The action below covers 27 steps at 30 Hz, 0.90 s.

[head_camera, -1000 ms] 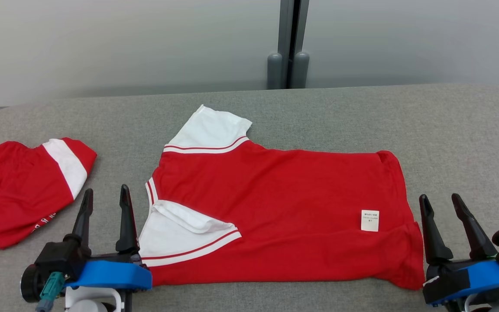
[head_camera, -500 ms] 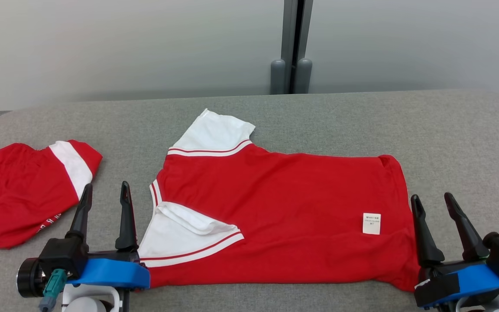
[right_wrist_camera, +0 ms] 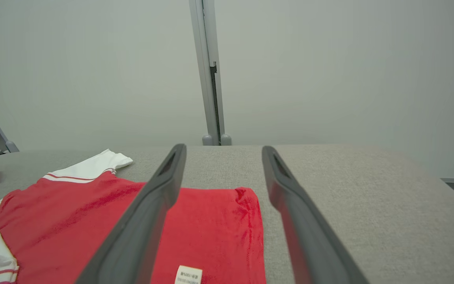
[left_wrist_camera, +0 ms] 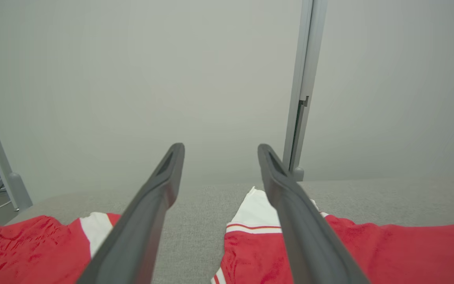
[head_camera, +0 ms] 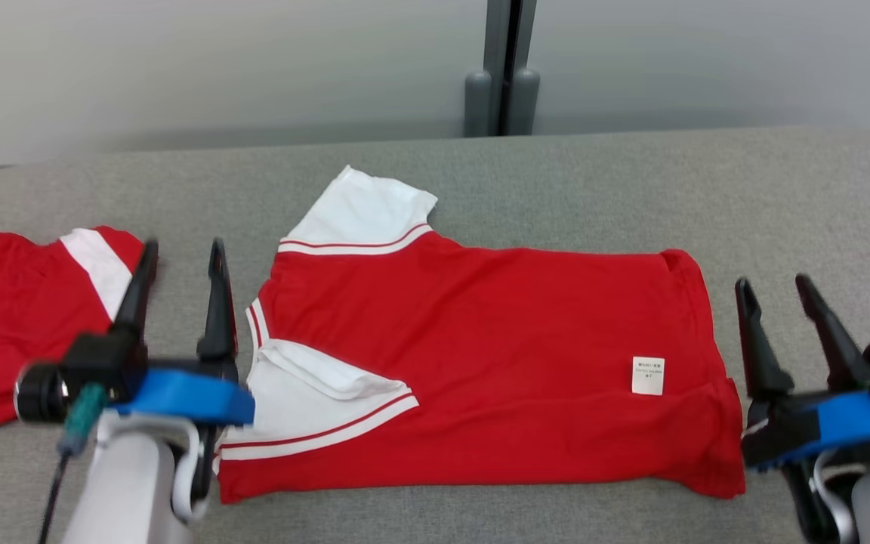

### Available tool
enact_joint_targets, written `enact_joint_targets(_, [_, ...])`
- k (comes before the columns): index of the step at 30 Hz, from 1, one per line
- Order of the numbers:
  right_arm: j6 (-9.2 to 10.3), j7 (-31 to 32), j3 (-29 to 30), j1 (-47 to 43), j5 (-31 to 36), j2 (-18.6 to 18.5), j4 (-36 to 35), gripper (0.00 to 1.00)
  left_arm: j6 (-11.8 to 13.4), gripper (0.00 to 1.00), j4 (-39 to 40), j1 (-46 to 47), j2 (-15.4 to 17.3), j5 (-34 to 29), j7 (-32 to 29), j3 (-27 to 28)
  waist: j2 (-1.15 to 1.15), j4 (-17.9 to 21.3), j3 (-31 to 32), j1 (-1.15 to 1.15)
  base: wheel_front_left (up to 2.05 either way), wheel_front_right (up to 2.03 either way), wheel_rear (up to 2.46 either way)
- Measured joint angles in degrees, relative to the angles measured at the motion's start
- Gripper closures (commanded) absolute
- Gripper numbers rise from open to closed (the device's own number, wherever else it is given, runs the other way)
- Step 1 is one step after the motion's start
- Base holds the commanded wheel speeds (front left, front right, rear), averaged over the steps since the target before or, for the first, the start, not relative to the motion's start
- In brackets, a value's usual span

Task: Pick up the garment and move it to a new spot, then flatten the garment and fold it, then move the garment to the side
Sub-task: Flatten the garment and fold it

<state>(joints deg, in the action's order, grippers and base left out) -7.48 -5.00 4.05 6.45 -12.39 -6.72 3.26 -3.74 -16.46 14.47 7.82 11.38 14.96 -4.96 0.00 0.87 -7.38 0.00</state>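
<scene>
The red short-sleeved shirt with white sleeves lies flat between the left gripper, by its collar end, and the right gripper, by its hem; both are spread wide and empty. For a clean fold, I judge each should pinch a far corner and lift together. Two garments: this shirt, and a rumpled red-and-white garment outside the left gripper

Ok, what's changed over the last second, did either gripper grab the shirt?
Both arms rose up the head view, more than the slight camera shift explains: the left gripper and right gripper now stand higher beside the red shirt. Both stay open; nothing grabbed or released. The shirt lies flat as before, and the other red garment at the left has not moved.
</scene>
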Motion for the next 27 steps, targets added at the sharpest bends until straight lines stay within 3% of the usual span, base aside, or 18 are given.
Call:
enact_joint_targets(8, [0.00, 4.6, -1.5, 13.3, -0.9, -5.2, 3.9, 0.00, -2.7, 0.00, -5.8, 18.7, 3.6, 0.3, -5.3, -3.2, 0.00, 2.2, -6.3, 0.00, 0.00, 0.00, 0.00])
enact_joint_targets(15, [0.00, 5.2, -4.9, 21.6, -1.9, -6.3, 5.5, 0.00, -3.4, 0.00, -13.3, 33.4, 7.2, 3.4, -11.4, -6.7, 0.00, 5.3, -13.5, 0.01, 0.00, 0.00, 0.00])
enact_joint_targets(27, [-0.01, 3.3, -9.3, 28.1, -3.9, -6.3, 7.8, 0.00, -3.7, 0.00, -26.0, 49.0, 13.7, 11.7, -21.6, -22.8, 0.00, 10.2, -23.5, 0.01, 0.00, 0.00, 0.00])
